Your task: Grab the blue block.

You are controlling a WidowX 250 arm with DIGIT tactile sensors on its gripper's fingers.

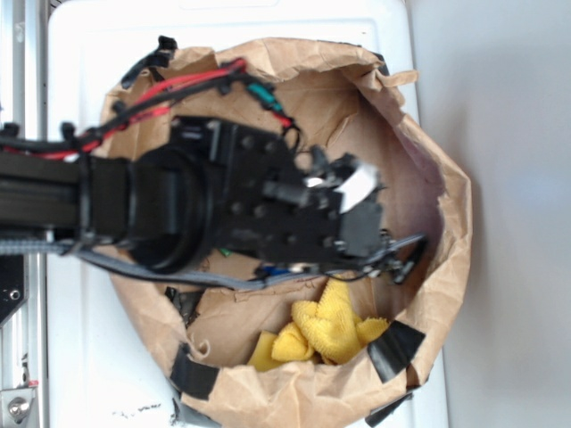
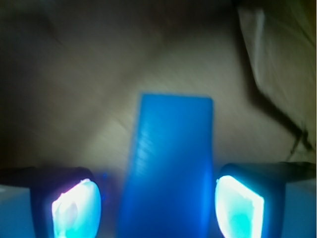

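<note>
Exterior: my arm (image 1: pixel 178 209) reaches down into the brown paper bag (image 1: pixel 446 214) and hides the bag floor beneath it. A sliver of blue (image 1: pixel 275 269) at the arm's lower edge may be the block, can't confirm. Yellow cloth (image 1: pixel 330 328) lies near that edge, inside the bag.

Wrist: gripper (image 2: pixel 158 210) spread, nothing clamped. Blue block (image 2: pixel 171 168) sits between the fingers (image 2: pixel 77 208), a gap on each side. I'd drop a bit lower, stay centred, then close. Bag wall is beyond the block, apart from it.
</note>
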